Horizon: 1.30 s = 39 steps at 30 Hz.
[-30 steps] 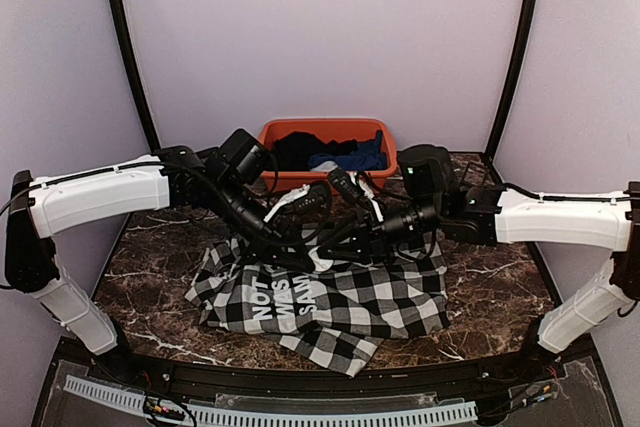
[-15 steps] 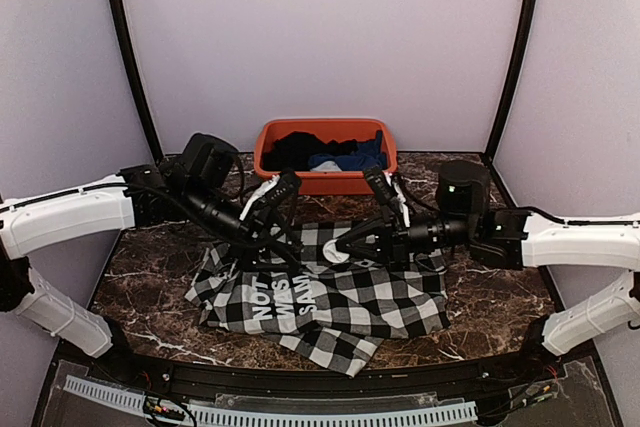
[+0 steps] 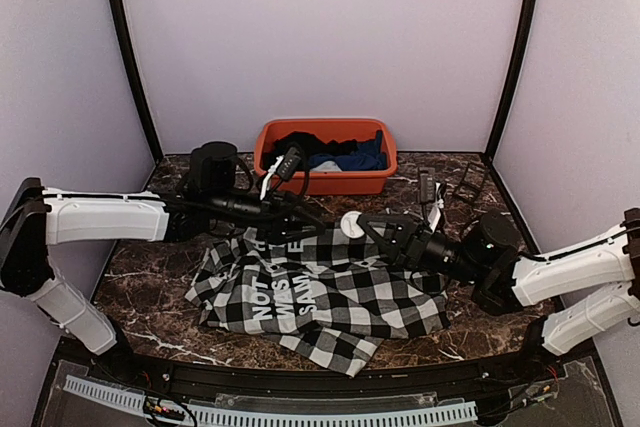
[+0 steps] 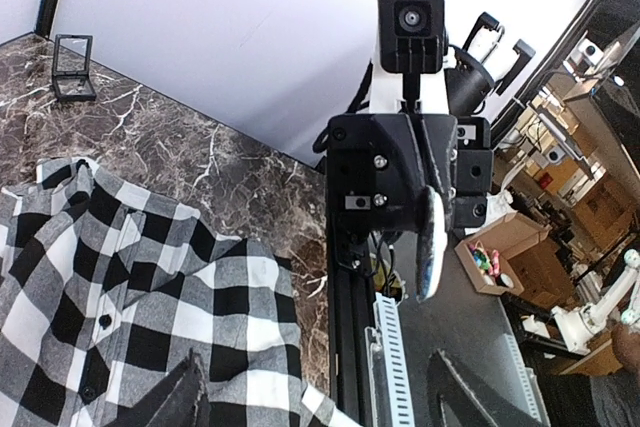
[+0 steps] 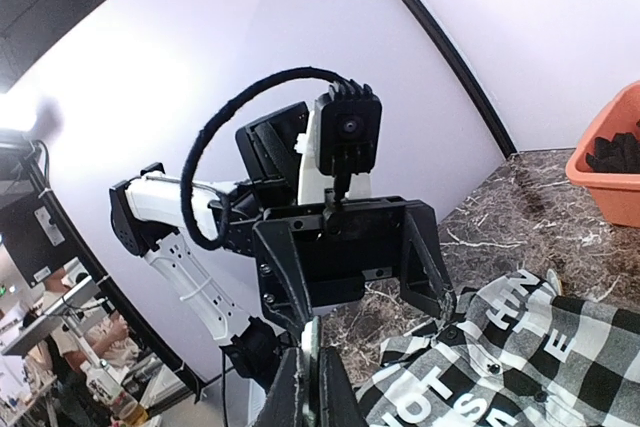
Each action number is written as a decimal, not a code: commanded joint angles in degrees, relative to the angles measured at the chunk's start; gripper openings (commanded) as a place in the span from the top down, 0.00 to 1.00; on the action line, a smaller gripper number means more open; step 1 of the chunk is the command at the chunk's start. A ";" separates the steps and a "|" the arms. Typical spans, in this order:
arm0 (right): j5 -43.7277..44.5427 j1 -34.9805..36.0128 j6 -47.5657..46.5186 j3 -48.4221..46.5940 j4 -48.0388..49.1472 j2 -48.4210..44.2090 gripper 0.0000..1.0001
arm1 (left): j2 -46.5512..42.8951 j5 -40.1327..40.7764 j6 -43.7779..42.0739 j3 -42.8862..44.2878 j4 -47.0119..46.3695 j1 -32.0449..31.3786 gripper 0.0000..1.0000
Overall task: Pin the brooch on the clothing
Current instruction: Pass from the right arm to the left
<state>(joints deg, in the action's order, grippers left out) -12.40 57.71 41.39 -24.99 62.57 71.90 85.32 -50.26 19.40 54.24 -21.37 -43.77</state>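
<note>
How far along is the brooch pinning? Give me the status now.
Done: the buffalo-check shirt lies spread on the marble table. In hand: the right gripper is shut on the white round brooch, holding it off the fabric near the shirt's far edge. The left gripper is open and empty. Left: the brooch is not on the shirt yet, so bringing it down and pinning it both remain.

Marble table point(image 3: 150, 275) — checked shirt point(image 3: 350, 297), orange basin point(image 3: 328, 185) atop.
</note>
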 commanded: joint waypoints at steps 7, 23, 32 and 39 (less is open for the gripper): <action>14.02 2.44 4.98 2.79 15.40 5.39 1.00 | 4.88 -6.94 10.23 1.05 -18.24 -0.97 0.34; 13.31 2.57 6.57 1.26 18.56 10.49 1.00 | 5.91 -6.38 9.55 1.28 -15.32 -1.68 0.47; 10.72 2.76 5.11 0.19 17.73 9.86 1.00 | 7.01 -3.07 7.62 1.76 -11.09 -1.67 0.45; 8.97 3.00 6.21 -0.77 18.91 12.65 1.00 | 8.30 -5.59 11.24 1.49 -15.60 -1.73 0.52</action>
<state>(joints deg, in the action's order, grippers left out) -1.63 60.05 47.24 -24.23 75.24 82.54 93.23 -54.17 28.97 55.13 -34.15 -45.25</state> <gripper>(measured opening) 0.021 0.502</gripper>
